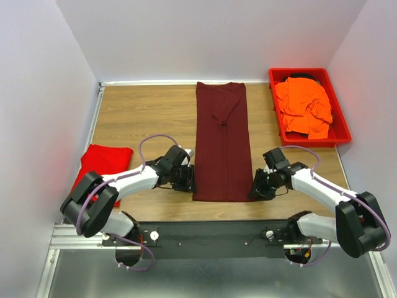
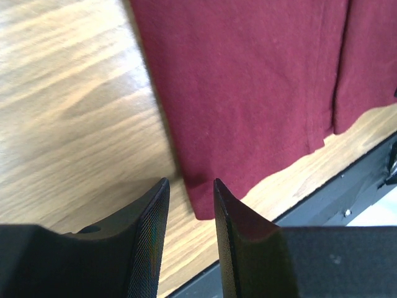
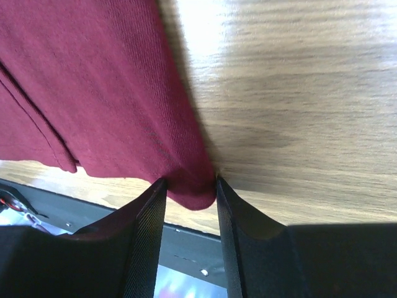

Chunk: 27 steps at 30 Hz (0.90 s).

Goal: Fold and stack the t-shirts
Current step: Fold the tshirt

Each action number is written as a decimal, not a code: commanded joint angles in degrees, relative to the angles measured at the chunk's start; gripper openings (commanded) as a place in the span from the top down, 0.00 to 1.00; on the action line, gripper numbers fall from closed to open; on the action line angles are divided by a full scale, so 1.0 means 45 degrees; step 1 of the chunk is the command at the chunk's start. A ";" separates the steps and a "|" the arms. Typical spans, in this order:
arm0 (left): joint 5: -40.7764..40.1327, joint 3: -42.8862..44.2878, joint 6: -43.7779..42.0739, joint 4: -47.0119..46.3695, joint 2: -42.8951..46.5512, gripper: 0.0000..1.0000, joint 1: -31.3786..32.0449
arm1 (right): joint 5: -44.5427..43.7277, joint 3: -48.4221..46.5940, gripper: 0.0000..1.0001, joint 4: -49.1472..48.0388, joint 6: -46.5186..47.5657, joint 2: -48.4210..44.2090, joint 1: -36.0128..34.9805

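Observation:
The dark maroon t-shirt (image 1: 222, 143) lies folded into a long narrow strip down the middle of the table. My left gripper (image 1: 189, 180) is at its near left corner. In the left wrist view the jaws (image 2: 191, 197) stand apart and the shirt's corner (image 2: 205, 198) lies between the tips, clear of the left finger. My right gripper (image 1: 255, 187) is at the near right corner. In the right wrist view (image 3: 188, 192) the maroon corner (image 3: 186, 180) fills the gap and touches both pads. The bright red t-shirt (image 1: 104, 160) lies folded at the left. The orange t-shirt (image 1: 304, 105) lies crumpled in the bin.
A rigid red plastic bin (image 1: 340, 127) stands at the back right and holds the orange shirt. The black rail (image 1: 211, 233) with the arm bases runs along the near table edge, just on the near side of both grippers. White walls close in the table on three sides.

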State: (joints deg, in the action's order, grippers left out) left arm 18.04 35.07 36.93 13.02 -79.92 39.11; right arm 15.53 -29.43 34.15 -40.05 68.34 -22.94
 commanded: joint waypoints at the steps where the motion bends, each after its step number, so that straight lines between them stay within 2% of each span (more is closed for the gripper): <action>1: 0.0463 -0.0254 0.0134 0.0213 0.0162 0.57 0.0214 | 0.0162 0.0348 0.55 0.0594 -0.0084 -0.0283 -0.0117; 14: 0.0600 -0.0586 0.0544 0.0115 -0.0150 0.58 0.0761 | -0.0130 0.0427 0.59 0.0673 -0.0240 -0.0361 -0.0117; 19: 0.0580 -0.0450 0.0602 0.0096 -0.0267 0.66 0.0820 | -0.0228 0.0427 0.61 0.0303 -0.0455 -0.0303 -0.0117; 22: 0.0619 -0.0352 0.0603 0.0115 -0.0248 0.76 0.0878 | -0.0306 0.0232 0.67 0.0107 -0.0416 -0.0148 -0.0117; 23: 0.0619 -0.0332 0.0603 0.0115 -0.0287 0.81 0.0879 | -0.0306 0.0135 0.74 0.0048 -0.0396 -0.0127 -0.0117; 27: 0.0678 -0.0215 0.0583 0.0193 -0.0287 0.93 0.0996 | -0.0092 0.0114 0.94 -0.0070 -0.0279 -0.0127 -0.0117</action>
State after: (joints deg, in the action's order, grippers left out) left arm 20.18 33.87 39.68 12.53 -80.71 42.78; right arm 15.66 -28.42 34.46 -41.58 67.59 -22.98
